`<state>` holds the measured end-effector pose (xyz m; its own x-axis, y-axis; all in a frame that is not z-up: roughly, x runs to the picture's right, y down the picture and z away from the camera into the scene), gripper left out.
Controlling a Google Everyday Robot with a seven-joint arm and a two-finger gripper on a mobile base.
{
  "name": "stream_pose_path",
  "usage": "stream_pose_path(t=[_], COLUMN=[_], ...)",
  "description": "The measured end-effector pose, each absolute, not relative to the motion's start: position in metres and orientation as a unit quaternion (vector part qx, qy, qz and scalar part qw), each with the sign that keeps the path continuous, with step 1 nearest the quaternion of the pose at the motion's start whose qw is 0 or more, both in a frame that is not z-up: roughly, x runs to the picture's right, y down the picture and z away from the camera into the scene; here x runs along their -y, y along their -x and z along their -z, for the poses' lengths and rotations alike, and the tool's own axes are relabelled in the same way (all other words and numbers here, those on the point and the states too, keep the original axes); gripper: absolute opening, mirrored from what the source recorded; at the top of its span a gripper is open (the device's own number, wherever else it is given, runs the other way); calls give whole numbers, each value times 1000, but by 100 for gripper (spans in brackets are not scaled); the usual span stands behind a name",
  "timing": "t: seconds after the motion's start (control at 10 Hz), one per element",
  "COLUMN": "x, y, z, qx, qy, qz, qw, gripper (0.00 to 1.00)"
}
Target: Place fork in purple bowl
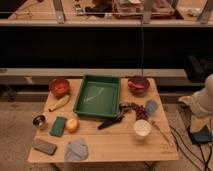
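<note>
One folded arm [202,107] beside table [116,144], end effector hidden.

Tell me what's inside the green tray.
The green tray holds one pale green utensil, lying on its floor. Its near wall hides a strip of floor. The gripper is off with the arm, right of the table.

Dim, warm light over a light wooden table [125,150] on a speckled beige floor [15,142]. Behind its far edge runs a pale ledge [75,73], then a dark panel [90,47], then a counter [35,22] with metal posts [60,12]. Black cables [181,144] trail beyond the right edge.
</note>
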<state>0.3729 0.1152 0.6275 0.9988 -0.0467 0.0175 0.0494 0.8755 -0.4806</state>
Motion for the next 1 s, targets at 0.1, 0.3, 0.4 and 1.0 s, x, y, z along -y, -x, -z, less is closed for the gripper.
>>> stream_pose_path(t=[0.1, 0.3, 0.4, 1.0], x=[-122, -143, -160, -236], y=[-371, -359, -356, -341], z=[-629, -644, -656, -740], qx=[2, 7, 4, 16], qy=[260, 283, 293, 327], qz=[21, 16, 11, -37], qw=[965, 959, 956, 944], gripper=[80, 80, 80, 80])
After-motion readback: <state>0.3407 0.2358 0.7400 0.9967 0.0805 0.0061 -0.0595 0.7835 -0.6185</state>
